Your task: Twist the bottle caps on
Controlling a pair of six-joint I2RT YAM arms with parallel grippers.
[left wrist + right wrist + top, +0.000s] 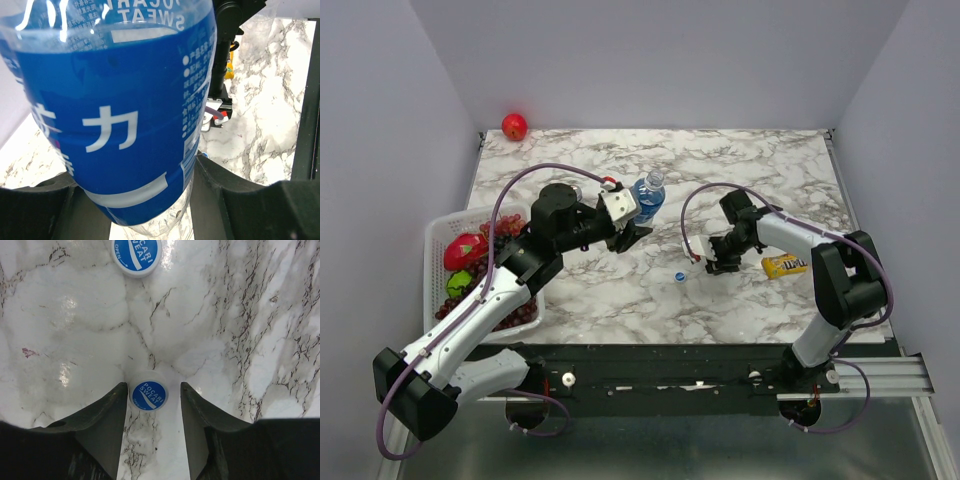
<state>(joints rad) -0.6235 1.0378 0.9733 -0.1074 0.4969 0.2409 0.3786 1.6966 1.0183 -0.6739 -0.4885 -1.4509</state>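
Two caps (148, 395) lie between fruit basket (432, 250) and yellow packet (782, 265).

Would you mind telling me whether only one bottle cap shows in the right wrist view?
No: one blue cap lies between the fingers of the right gripper, and a second cap lies farther ahead on the marble.

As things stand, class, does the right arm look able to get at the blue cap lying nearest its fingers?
Probably yes. The right gripper is open and straddles the cap, which lies flat on the marble table with nothing between it and the fingers.
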